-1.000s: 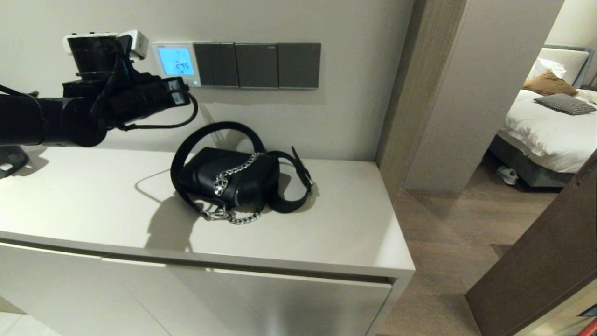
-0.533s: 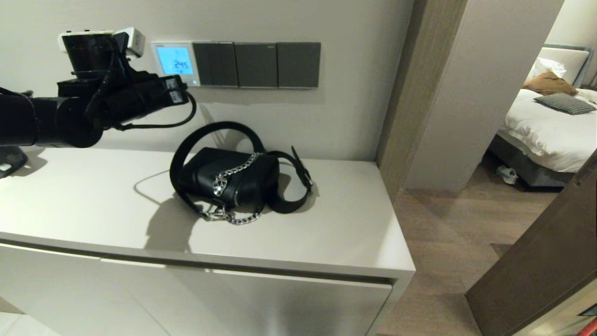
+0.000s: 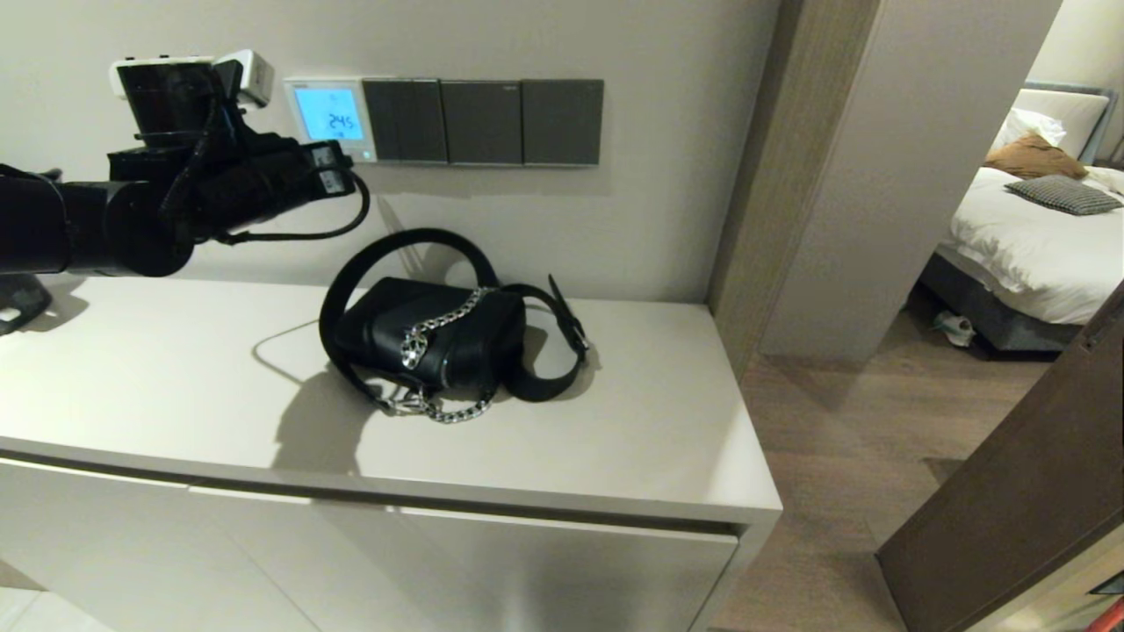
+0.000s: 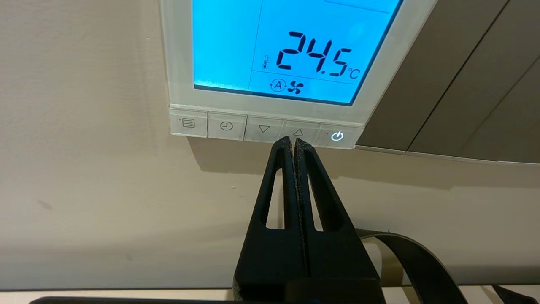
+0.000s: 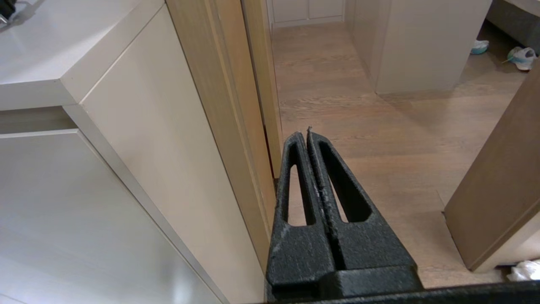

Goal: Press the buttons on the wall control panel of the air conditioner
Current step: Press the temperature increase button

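Buttons (image 4: 263, 128) sit upper centre, right above my left hand (image 4: 292, 141). Fingers pressed together, tip at the up-arrow key.

Left arm (image 3: 97, 224): matte black, thick rounded tube, upper left of the head view.
Wrist block (image 3: 176, 96): black boxy housing topped by a white plastic module with grey edges.
Cable (image 3: 307, 230): thin black lead looping under the wrist in a shallow curve.
Left gripper (image 4: 292, 142): black, rough-textured plastic; two tapering fingers (image 4: 274, 198), each with a long slot cut through it, rising from a broad base.
Right gripper (image 5: 304, 134): same black slotted wedge form, surface grainier, with pale scuffs and dust along the inner edges and base.
Jaws: both pairs pressed together into narrow points.
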### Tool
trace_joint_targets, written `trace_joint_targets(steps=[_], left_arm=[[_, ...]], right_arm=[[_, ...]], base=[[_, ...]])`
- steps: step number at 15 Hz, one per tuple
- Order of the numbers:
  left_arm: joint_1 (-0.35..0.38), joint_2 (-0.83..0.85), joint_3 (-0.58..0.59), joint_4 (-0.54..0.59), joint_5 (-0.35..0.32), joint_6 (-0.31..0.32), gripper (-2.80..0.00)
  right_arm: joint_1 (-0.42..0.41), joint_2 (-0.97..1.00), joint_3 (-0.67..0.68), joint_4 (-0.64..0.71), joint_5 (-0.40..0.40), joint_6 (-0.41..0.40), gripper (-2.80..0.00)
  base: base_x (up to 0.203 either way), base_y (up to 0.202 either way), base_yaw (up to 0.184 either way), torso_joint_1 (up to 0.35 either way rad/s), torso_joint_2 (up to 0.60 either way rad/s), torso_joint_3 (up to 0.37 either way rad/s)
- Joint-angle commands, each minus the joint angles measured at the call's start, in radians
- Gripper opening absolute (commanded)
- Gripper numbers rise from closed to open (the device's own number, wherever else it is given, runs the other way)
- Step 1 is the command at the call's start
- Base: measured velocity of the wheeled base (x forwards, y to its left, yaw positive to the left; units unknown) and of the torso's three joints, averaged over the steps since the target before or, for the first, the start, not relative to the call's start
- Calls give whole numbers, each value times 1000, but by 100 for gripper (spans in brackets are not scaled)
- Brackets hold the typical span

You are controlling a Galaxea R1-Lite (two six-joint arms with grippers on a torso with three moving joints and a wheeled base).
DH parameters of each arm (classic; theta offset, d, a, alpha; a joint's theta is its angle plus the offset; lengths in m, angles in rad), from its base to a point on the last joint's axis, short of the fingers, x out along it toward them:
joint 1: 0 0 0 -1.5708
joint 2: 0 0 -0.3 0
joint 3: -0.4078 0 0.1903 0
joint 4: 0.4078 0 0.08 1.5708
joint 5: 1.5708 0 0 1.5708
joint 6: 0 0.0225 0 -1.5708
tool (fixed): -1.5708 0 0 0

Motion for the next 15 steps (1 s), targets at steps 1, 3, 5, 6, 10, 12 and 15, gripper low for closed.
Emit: trace_joint_targets(steps=[1, 3, 5, 6, 10, 12, 15], left_arm=[[-2, 14, -10, 0, -1, -1, -280], [-3, 17, -11, 1, -1, -1, -280], [-3, 19, -14, 1, -1, -1, -280], [-3, 24, -14, 1, -1, -1, -280], [-3, 7, -1, -7, -1, -2, -280], [-4, -1, 2, -8, -1, -2, -280], [-3, -8, 8, -8, -1, -2, -280]], right_arm=[[0, 2, 0, 0, 1, 1, -280], [0, 2, 0, 0, 1, 1, -280], [0, 2, 0, 0, 0, 0, -280], [0, 2, 0, 0, 1, 0, -280], [0, 2, 1, 0, 1, 1, -280], [0, 2, 0, 0, 0, -1, -280], [0, 2, 1, 0, 0, 0, -280]], base=[[0, 0, 0, 0, 0, 0], [0, 0, 0, 0, 0, 0], [0, 0, 0, 0, 0, 0], [0, 0, 0, 0, 0, 0], [0, 0, 0, 0, 0, 0], [0, 0, 0, 0, 0, 0], [0, 0, 0, 0, 0, 0]])
